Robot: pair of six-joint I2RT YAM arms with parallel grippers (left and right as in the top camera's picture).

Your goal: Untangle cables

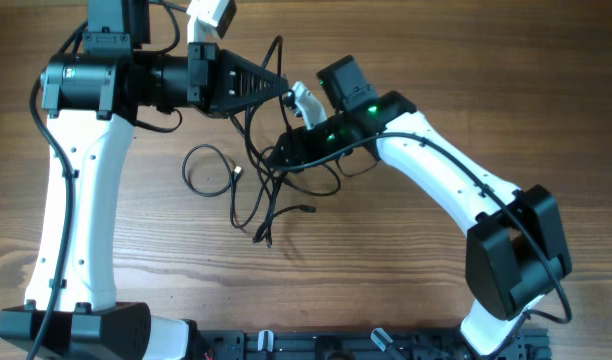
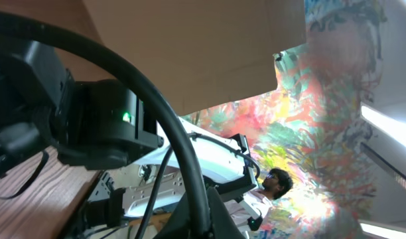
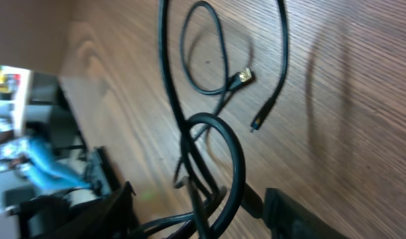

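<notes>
Where the right gripper point(image 3: 196, 199) hangs: its jaws stand well apart, with one matte black finger on each side of a glossy loop of the cables point(image 3: 241, 166). No clear contact with either finger shows.
Cables between the jaws: thin, round, smooth black cords. Several cross in a tight bunch just ahead of the fingertips.
Cables further ahead of the right gripper: one strand curls into a nearly closed oval lying flat, and it ends in a small gold-coloured plug point(image 3: 241, 78). Just beside it a straighter strand ends in a slim black plug tip point(image 3: 256, 124).
Table point(image 3: 362, 133): brown wood with fine parallel grain, lying under the bunch and beyond it.
Left gripper point(image 1: 284, 92): it faces the right gripper across the bunch. Its tapered black fingers are closed to a point on a strand of the cables, and that strand arches away from the tips in a springy curve.
Left wrist view: a black cord sweeps in a broad arc close to the lens. The fingertips themselves are not clear.
Loose ends: wavy strands trail from the bunch, away from both grippers, and lie flat on the wood.
</notes>
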